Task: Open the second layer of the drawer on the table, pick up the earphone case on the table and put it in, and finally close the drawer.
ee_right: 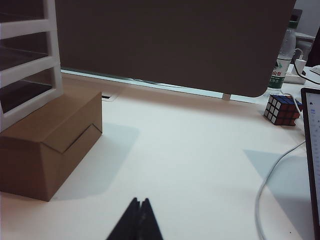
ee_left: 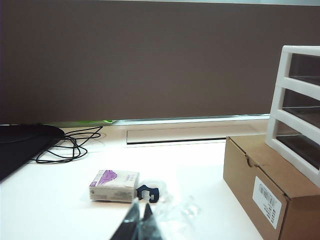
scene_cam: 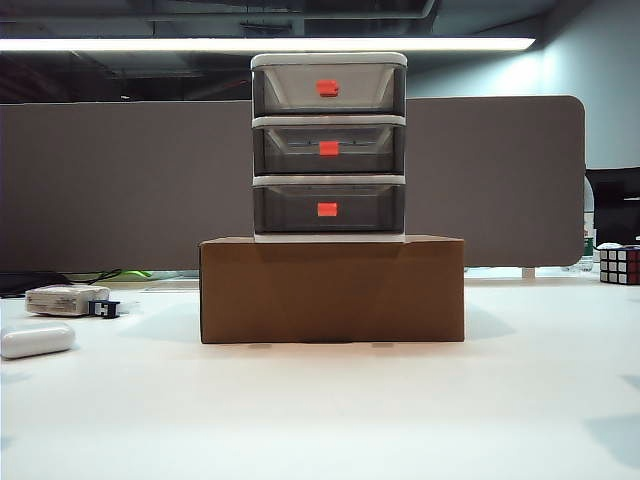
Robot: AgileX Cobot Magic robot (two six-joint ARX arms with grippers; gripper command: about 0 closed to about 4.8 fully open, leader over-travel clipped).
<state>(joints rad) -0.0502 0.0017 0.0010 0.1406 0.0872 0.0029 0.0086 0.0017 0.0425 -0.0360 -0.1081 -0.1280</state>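
The drawer (scene_cam: 329, 146) is a white-framed cabinet with three smoky grey tiers, standing on a brown cardboard box (scene_cam: 332, 288) at the middle of the table (scene_cam: 320, 410). The second layer (scene_cam: 329, 148), with its orange-red tab, sits flush and closed like the other two. The earphone case (scene_cam: 37, 339), glossy white and pill-shaped, lies at the far left near the front. My left gripper (ee_left: 141, 206) is shut and empty, well above the table short of a white boxy item (ee_left: 114, 185). My right gripper (ee_right: 140, 201) is shut and empty over bare table, beside the cardboard box (ee_right: 50, 145).
A flat white boxy item (scene_cam: 66, 299) with a dark plug (scene_cam: 104, 309) lies behind the earphone case. Black cables (ee_left: 70, 145) coil at the far left. A Rubik's cube (ee_right: 282, 110), a bottle (ee_right: 282, 60), a white cable (ee_right: 272, 180) and a dark screen edge (ee_right: 312, 150) are on the right. A grey partition (scene_cam: 120, 180) backs the table.
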